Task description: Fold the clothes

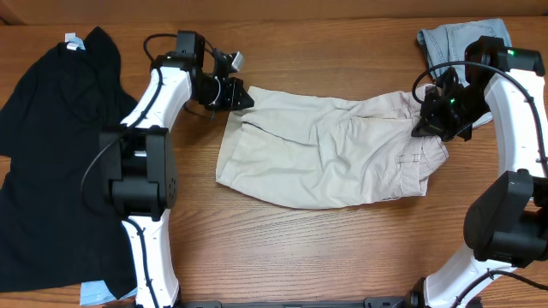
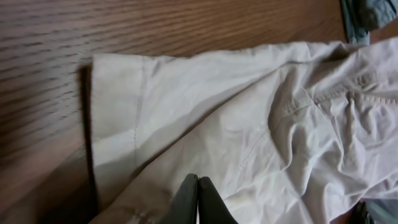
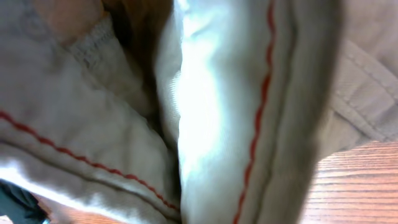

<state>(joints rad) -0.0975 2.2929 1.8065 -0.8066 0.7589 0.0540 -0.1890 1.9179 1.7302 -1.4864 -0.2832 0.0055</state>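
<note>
Item: cream shorts (image 1: 325,150), spread crosswise on the middle of the bench (image 1: 325,248), waistband (image 1: 419,154) toward the right arm, leg hem (image 2: 115,124) toward the left.
Condition: rumpled and already folded in half lengthwise, one leg over the other.
Left gripper (image 1: 242,97): at the far left corner of the shorts. Its fingers are shut and empty, moving above the cloth by the hem. The hem casts a shadow on the wood, so that edge looks raised rather than lying flat.
Right gripper (image 1: 426,124): at the waistband end, where the fabric bunches up. The right wrist view is filled with cloth and a line of red stitching (image 3: 258,124) — the inside of the waistband, by the look of it. The fingers themselves are hidden. I judge them clamped on that cloth.
Reason for hold: the grip at the waistband end lets the right arm draw the garment taut or carry that end over — likely the opening of the next fold.
Black top (image 1: 51,145): at the left of the bench, partly under the left arm, untouched.
Denim shorts (image 1: 454,43): at the far right corner, behind the right arm, untouched.
Risk: the waistband is thick and the hem is thin, so an uneven pull may skew the fold.
</note>
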